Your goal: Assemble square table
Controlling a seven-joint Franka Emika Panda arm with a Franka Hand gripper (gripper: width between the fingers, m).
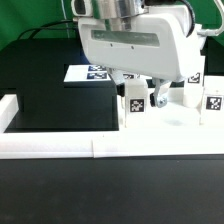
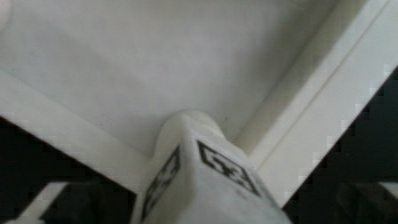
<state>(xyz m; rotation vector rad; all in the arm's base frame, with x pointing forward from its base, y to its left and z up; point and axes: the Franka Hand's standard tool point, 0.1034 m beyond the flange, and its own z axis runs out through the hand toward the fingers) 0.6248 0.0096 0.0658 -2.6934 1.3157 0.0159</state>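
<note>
Right, my jaws look spread wide, gripping nothing I can make out, around the upper part of a leg (image 1: 134,102) standing by the border wall (image 1: 60,146) at the table's front edge. Rising carelessly could clip and topple it.

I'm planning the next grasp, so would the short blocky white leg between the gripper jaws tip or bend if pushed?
The short blocky white plastic leg looks rigid, so bending seems unlikely. It appears to stand on end, so a high push might tip it. Its flat faces probably stop it rolling.
</note>
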